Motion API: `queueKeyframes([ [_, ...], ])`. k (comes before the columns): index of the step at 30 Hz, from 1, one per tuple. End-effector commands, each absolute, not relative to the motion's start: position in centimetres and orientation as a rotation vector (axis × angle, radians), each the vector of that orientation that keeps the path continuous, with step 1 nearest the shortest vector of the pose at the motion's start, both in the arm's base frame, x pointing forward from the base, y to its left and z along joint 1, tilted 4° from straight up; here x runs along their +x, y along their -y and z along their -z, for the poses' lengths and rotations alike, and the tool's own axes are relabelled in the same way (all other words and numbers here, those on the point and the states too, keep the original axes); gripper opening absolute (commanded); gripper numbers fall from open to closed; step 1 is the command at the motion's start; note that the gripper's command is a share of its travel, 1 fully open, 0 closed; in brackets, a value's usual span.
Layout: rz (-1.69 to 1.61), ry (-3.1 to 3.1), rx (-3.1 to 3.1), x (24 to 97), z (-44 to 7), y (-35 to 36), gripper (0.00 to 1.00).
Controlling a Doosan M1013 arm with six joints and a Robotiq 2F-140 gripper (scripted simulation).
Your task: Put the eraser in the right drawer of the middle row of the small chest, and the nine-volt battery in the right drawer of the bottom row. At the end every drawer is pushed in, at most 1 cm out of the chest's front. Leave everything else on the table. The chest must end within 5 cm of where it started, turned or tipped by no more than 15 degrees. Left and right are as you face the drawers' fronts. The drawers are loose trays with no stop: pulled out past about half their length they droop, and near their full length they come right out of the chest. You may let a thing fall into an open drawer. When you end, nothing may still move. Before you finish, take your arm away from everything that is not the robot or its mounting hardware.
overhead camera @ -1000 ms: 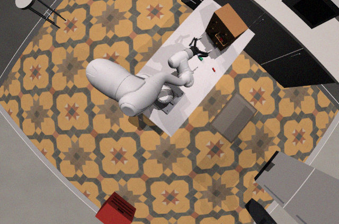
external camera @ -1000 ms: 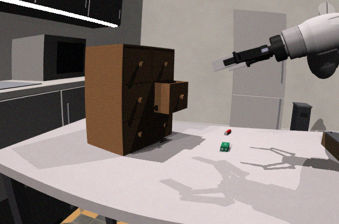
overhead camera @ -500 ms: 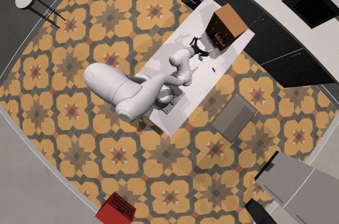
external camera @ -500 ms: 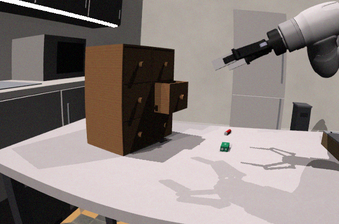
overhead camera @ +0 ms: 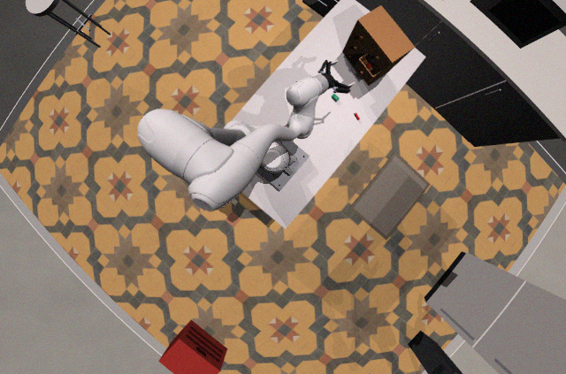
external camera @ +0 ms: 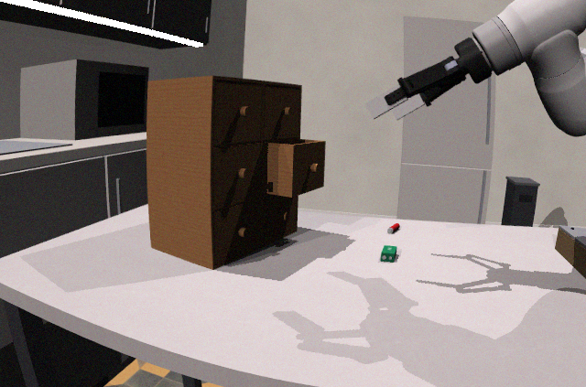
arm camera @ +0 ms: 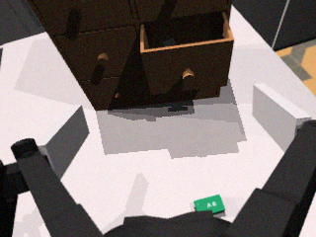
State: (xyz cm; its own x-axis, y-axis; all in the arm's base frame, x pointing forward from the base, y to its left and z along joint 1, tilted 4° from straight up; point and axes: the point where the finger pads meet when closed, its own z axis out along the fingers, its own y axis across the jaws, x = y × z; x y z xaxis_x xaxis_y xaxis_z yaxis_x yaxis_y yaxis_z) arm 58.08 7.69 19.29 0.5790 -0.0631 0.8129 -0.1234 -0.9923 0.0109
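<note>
The chest (overhead camera: pixel 387 34) (external camera: pixel 179 165) (arm camera: pixel 94 59) looks like matt wood with fine grain; the table (overhead camera: pixel 292 81) (external camera: pixel 189 321) (arm camera: pixel 163 173) looks smooth, matt.

The chest (overhead camera: pixel 386 34) (external camera: pixel 179 165) (arm camera: pixel 116 41) stands at one end of the table (overhead camera: pixel 315 164) (external camera: pixel 165 317) (arm camera: pixel 168 183); its right middle drawer (overhead camera: pixel 361 66) (external camera: pixel 302 179) (arm camera: pixel 163 69) juts out, with something too dim to name inside. Before the chest, on the table, lies the battery (overhead camera: pixel 334 97) (external camera: pixel 388 253) (arm camera: pixel 209 204); the small cylinder (overhead camera: pixel 356 117) (external camera: pixel 394 228) lies to its right, apart from it. On the floor, right of the table, is a mat (overhead camera: pixel 391 196)
</note>
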Motion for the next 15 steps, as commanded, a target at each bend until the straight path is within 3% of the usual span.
queueKeyframes([
  [1,-1.314,0.173,2.759,58.06,-19.41,-7.59,1.0],
  [15,-1.16,0.179,2.834,58.11,-19.8,-7.61,1.0],
])
